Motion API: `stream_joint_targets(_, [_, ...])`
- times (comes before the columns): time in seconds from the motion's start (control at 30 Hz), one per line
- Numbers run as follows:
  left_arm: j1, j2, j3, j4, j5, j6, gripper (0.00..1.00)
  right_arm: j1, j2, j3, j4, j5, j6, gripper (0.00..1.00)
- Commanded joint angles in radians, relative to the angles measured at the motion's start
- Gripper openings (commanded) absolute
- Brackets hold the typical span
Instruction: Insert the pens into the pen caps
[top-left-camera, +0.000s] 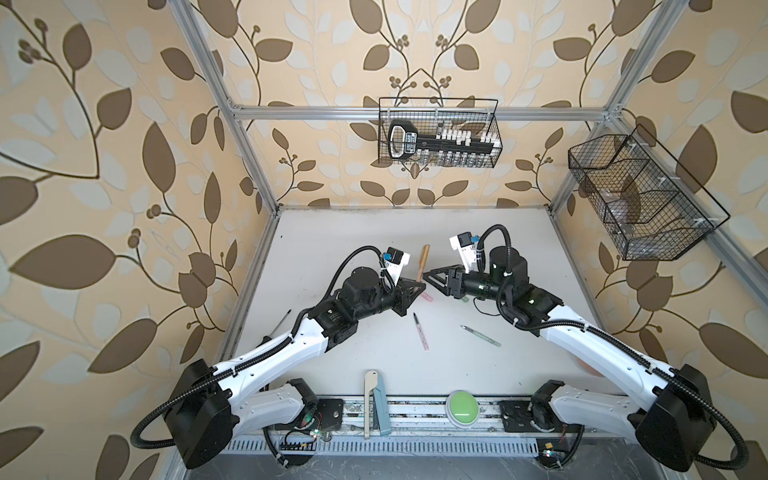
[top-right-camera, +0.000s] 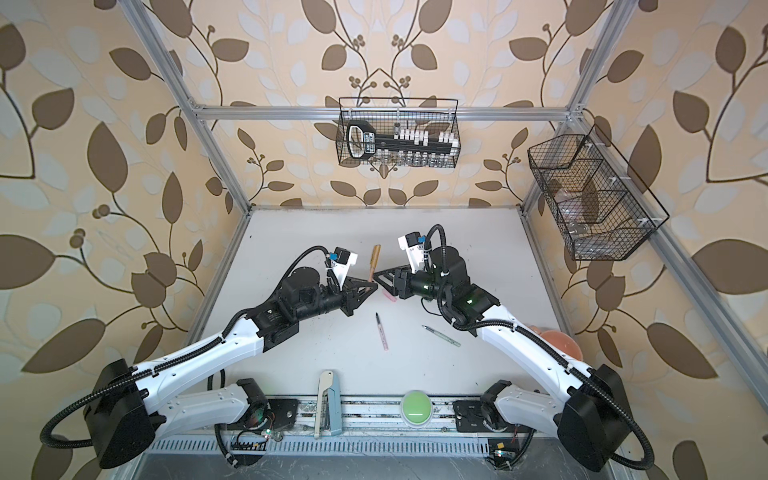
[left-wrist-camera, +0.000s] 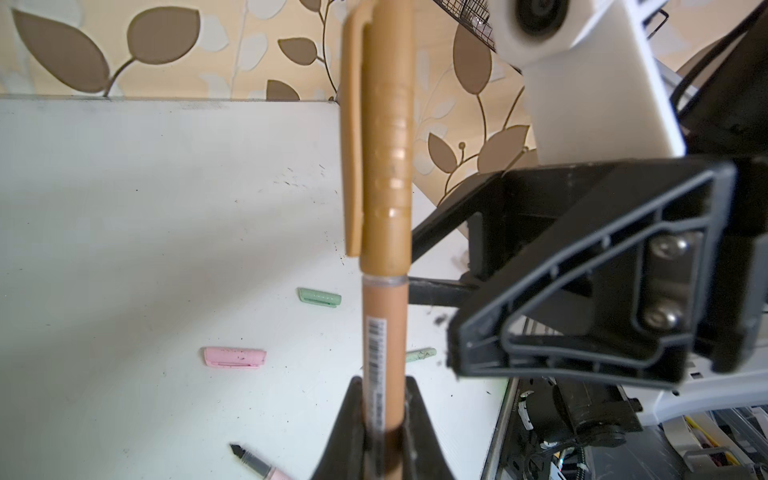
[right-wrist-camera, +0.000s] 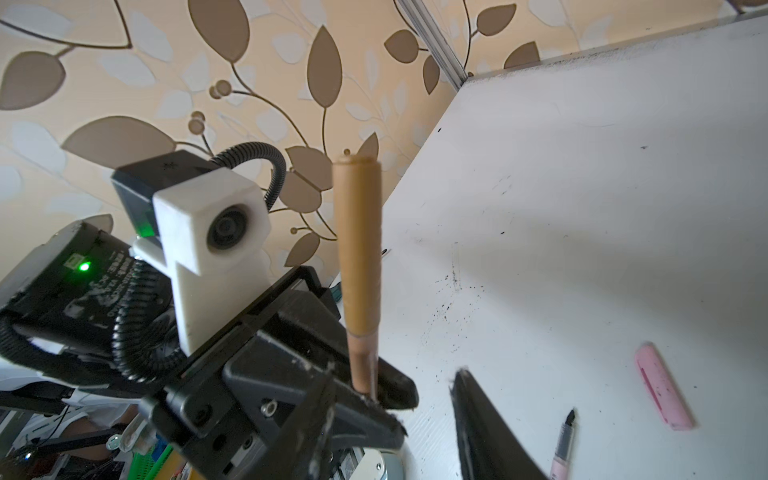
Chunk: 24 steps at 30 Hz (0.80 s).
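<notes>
My left gripper (left-wrist-camera: 384, 415) is shut on the brown-orange pen (left-wrist-camera: 382, 332) and holds it upright above the table. The brown cap (left-wrist-camera: 384, 166) sits over the pen's upper end; both top views show the capped pen (top-left-camera: 423, 262) (top-right-camera: 374, 262). My right gripper (right-wrist-camera: 407, 424) stands open beside the left gripper's tips, with no hold on the brown cap (right-wrist-camera: 358, 249). On the table lie the pink cap (left-wrist-camera: 235, 357) (top-left-camera: 426, 296), the green cap (left-wrist-camera: 320, 298), the uncapped pink pen (top-left-camera: 419, 331) (top-right-camera: 381, 331) and the uncapped green pen (top-left-camera: 480, 336) (top-right-camera: 441, 336).
A thin screwdriver (top-left-camera: 282, 320) lies at the table's left edge. A beige and teal tool (top-left-camera: 376, 403) and a green button (top-left-camera: 461, 405) sit at the front rail. Wire baskets hang on the back wall (top-left-camera: 438, 133) and the right wall (top-left-camera: 640, 195).
</notes>
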Motion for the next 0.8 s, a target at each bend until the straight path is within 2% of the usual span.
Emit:
stream_joint_targets(0.0, [-0.013,-0.011,-0.004,0.049,0.019,-0.007,0.00,0.002,0.029,0.046,0.064,-0.010,0.016,0.45])
stream_joint_targets(0.27, [-0.018,-0.006,-0.007,0.061,0.042,-0.007,0.00,0.000,0.105,0.080,0.119,-0.043,0.033,0.41])
stream_joint_targets(0.53, [-0.022,0.007,-0.013,0.074,0.049,-0.012,0.00,-0.002,0.147,0.112,0.126,-0.065,0.041,0.24])
stream_joint_targets(0.77, [-0.027,0.003,-0.008,0.048,-0.004,-0.032,0.00,-0.014,0.153,0.135,0.102,-0.078,0.040,0.05])
